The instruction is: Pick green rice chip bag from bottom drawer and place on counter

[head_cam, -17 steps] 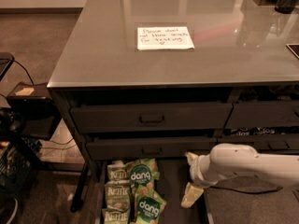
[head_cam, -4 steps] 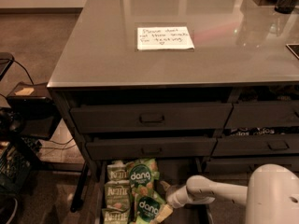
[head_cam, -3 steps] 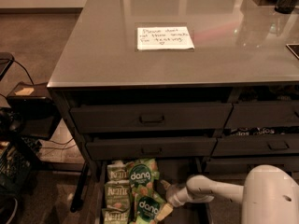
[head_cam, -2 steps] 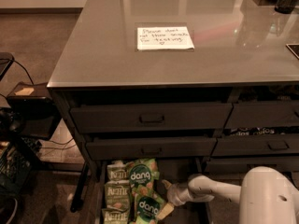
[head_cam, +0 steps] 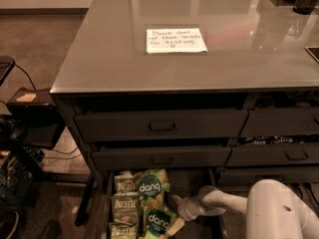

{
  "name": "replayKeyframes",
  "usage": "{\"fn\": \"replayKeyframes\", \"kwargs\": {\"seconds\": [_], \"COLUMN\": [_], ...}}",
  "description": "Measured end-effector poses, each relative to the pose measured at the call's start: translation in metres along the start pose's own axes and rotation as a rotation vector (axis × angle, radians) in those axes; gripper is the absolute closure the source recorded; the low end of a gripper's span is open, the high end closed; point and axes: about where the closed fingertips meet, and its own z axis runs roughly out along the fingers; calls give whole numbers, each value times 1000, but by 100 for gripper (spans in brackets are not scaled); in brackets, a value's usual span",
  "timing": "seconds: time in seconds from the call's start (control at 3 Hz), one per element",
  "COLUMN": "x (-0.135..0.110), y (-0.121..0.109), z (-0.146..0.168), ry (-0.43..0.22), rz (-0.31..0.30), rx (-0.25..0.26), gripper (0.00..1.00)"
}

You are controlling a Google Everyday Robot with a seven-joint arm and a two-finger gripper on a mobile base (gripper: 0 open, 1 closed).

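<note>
my hand [head_cam: 174,213] sits low in the drawer [head_cam: 193,184], spread open at 3 o'clock of the lower dang bag [head_cam: 158,222], lined up to pinch it.

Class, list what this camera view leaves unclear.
Camera view only:
1. Lower green rice chip bag: bottom cut off by the picture's edge.
2. Gripper, in the bottom drawer right of that bag: contact with it too dim to tell.
3. Paper note on the counter: handwriting too small to read in full.
</note>
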Motion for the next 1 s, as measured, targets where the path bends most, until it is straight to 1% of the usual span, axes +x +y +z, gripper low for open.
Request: {"fn": "replayKeyframes", "kwargs": {"seconds": [0.67, 1.0], "x": [7, 5], "y": [13, 27], "z": [25, 27], "ry": [-2, -26], "rz": [18, 20], "rx": [-81, -111], "gripper": [0, 19]}}
